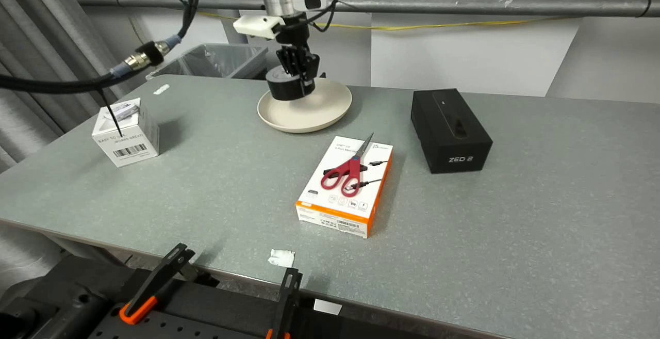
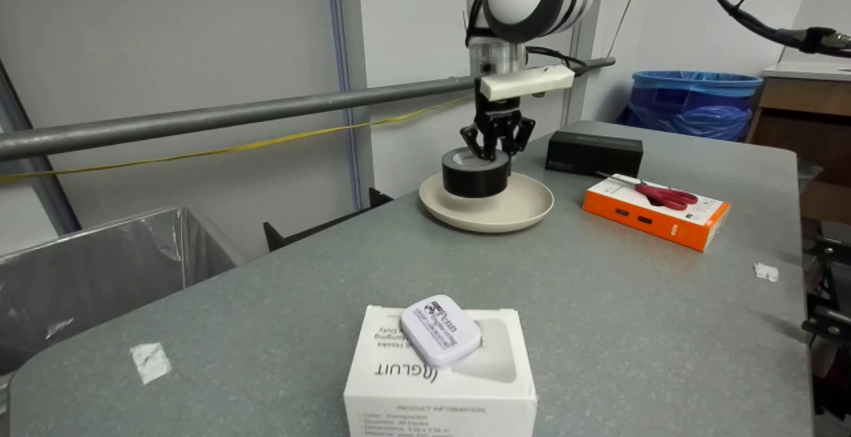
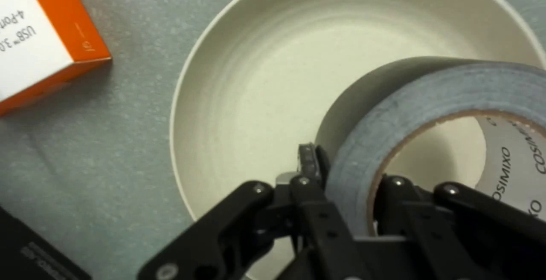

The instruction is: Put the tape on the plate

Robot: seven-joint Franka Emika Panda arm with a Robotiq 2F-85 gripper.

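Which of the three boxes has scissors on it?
The orange-sided box: red-handled scissors lie on it, not on the black box or the white box.

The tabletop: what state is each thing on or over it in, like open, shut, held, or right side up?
Plate: right side up
Tape: held over the plate, apparently not touching it
Gripper: closed on the tape's wall
Orange-and-white box: lying flat, looks shut
Scissors: shut, lying on that box
Black box: looks shut
White box: looks shut
Small white case: lying on the white box, looks shut
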